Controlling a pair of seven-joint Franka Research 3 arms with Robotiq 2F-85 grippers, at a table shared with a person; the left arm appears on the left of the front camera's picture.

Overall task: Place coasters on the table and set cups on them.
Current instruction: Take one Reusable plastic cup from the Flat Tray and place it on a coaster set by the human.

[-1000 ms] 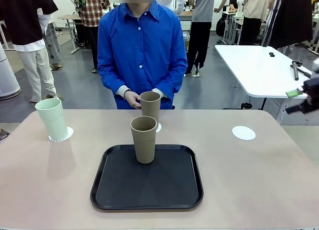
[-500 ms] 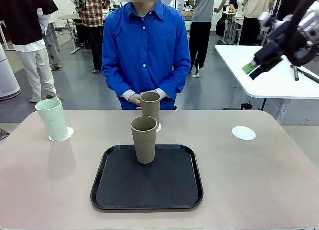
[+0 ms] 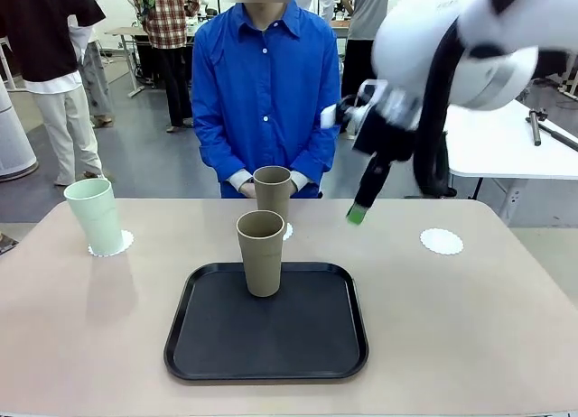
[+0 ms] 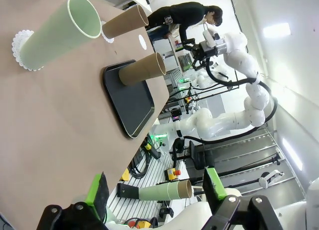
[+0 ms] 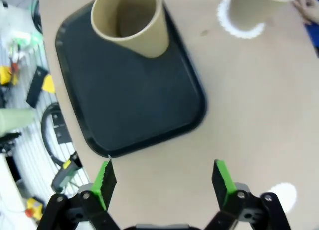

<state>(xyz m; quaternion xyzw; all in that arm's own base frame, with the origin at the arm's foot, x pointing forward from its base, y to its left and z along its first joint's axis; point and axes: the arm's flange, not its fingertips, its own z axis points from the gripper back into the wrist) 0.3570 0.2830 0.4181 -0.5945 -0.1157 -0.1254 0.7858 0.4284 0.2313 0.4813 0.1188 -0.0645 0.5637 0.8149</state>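
Observation:
On the beige table [image 3: 470, 327], a mint green cup [image 3: 93, 216] stands on a white coaster [image 3: 116, 245] at the far left. One tan cup [image 3: 272, 193] stands on a coaster [image 3: 286, 230] at the far middle. Another tan cup [image 3: 260, 253] stands upright on the black tray [image 3: 307, 336]. A bare coaster [image 3: 442, 241] lies at the right. My right gripper [image 3: 358, 209] hangs open above the table, just right of the far tan cup. In its own view, my right gripper [image 5: 163, 177] looks down at the tray [image 5: 134, 100] and the tan cup [image 5: 130, 21]. My left gripper [image 4: 155, 190] is open and holds nothing, beside the table's left end.
A person in a blue shirt [image 3: 262, 83] stands at the far edge with hands [image 3: 244, 184] together behind the far cup. A white table [image 3: 506, 133] stands behind on the right. Bare tabletop lies right of the tray.
My right arm has swung in from the far right to above the table's middle, its gripper moving toward the far tan cup. The person's hands have stayed behind that cup.

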